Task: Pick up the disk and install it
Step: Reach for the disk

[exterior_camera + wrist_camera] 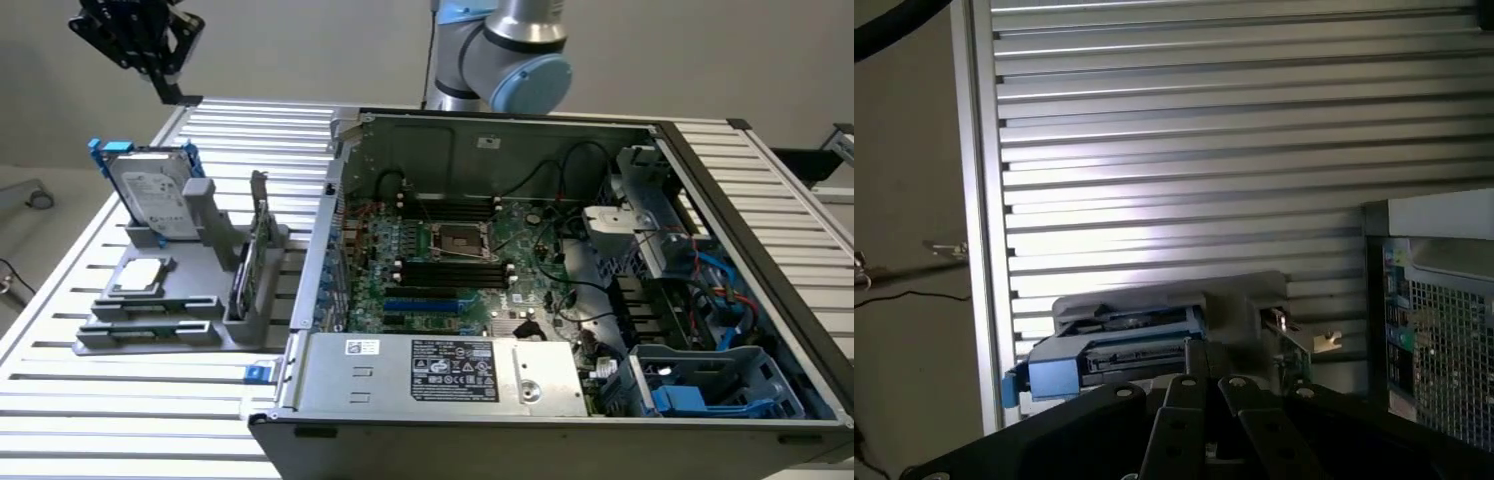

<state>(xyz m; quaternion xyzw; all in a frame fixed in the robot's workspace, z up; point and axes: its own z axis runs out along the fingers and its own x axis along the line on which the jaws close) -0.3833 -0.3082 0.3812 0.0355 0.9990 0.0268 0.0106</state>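
Hand shut, raised over the far corner of the desk.

In the exterior view the black hand hangs in the air above the far corner of the desk, on the exterior view's left. It points downward with a small tilt, it is well apart from the desk surface, and it touches nothing. The arm rises behind the far edge of the desk, near the middle of that edge. There one grey joint with a round light blue cap is seen, bent toward the exterior view's right. In the wrist view the two black fingers lie close together, their tips meeting, and nothing is held between them.
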